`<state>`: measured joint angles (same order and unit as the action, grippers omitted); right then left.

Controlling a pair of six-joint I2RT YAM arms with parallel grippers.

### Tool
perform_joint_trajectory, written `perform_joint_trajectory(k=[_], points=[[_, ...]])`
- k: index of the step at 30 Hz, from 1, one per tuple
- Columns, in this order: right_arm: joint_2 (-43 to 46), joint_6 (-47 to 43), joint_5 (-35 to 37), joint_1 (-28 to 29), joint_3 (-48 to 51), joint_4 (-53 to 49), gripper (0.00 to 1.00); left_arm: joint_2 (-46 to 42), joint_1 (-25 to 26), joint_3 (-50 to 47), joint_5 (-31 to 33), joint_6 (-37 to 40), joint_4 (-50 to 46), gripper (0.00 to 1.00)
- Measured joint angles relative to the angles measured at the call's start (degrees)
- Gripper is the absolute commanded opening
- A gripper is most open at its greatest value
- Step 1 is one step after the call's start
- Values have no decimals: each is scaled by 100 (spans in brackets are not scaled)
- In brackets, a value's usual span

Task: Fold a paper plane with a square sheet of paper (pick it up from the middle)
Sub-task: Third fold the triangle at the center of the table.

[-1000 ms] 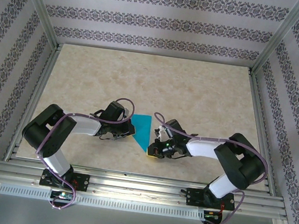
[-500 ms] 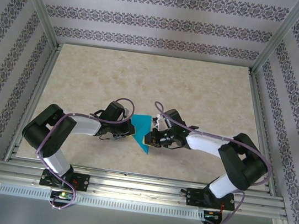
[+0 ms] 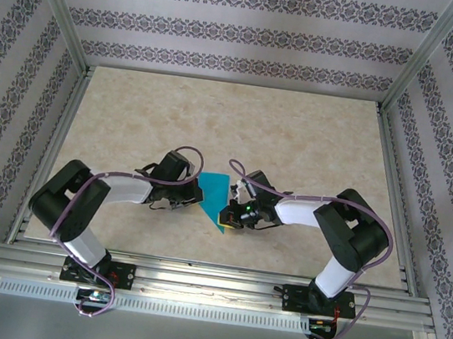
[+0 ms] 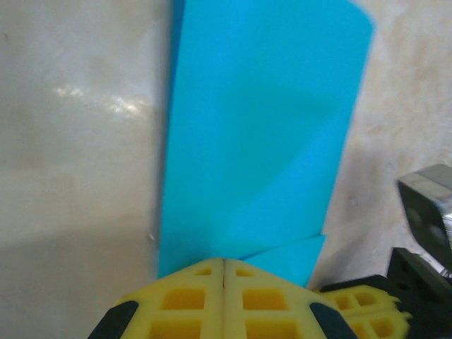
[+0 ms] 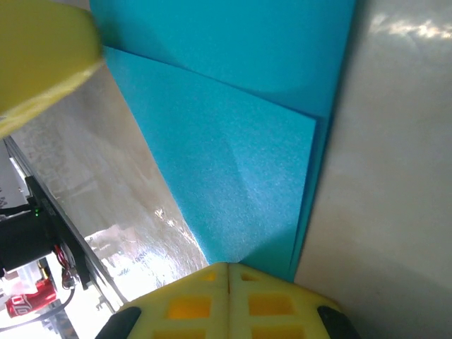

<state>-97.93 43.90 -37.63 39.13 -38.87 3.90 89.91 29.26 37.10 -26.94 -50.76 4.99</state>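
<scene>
I observe the folded teal paper (image 3: pixel 215 195) lying flat on the marbled surface (image 3: pixel 297 146), between the two arms. The left gripper (image 4: pixel 224 261) is clenched, fingers together, its tip at the paper's edge. The right gripper (image 5: pixel 228 265) is likewise clenched at the opposite edge.

Left pincer (image 4: pixel 224 263) and right pincer (image 5: pixel 228 267), both closed.

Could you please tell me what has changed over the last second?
The right hand, shut, moved slightly forward at the near right edge of the paper. The left hand stayed shut at its left edge, and the paper did not shift.
</scene>
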Motion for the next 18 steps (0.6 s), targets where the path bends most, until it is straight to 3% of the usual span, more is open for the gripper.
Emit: perform_joint_trajectory(k=[5,18], points=[[0,-66,0,-2,0,0,0,-315,0,170,-37,153,-94,3],[0,-66,0,-2,-2,-2,0,219,0,-330,-168,-68,525,3]])
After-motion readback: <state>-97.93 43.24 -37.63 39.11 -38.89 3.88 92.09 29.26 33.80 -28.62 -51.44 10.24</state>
